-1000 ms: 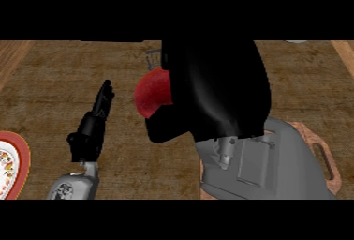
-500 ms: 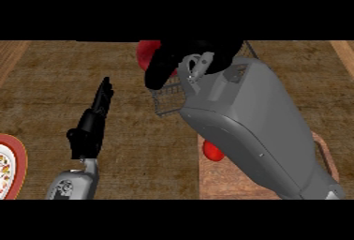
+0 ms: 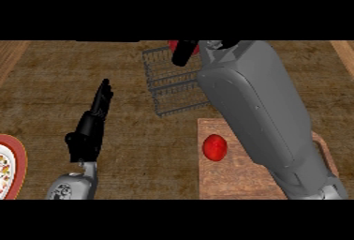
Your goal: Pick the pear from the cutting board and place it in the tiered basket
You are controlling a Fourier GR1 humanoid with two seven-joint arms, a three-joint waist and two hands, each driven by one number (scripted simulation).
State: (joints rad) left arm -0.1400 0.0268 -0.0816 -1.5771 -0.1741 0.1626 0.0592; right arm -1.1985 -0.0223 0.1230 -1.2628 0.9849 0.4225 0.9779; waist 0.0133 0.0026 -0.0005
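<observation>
We have a single view, taken from the head and aimed steeply down onto the bench (image 3: 55, 93). We sit close: both forearms enter from the lower edge, and the right forearm (image 3: 256, 108) fills much of the right half. The frame runs from the plate (image 3: 10, 164), cut by the left edge, to the tiered basket (image 3: 169, 89) near the top.
</observation>
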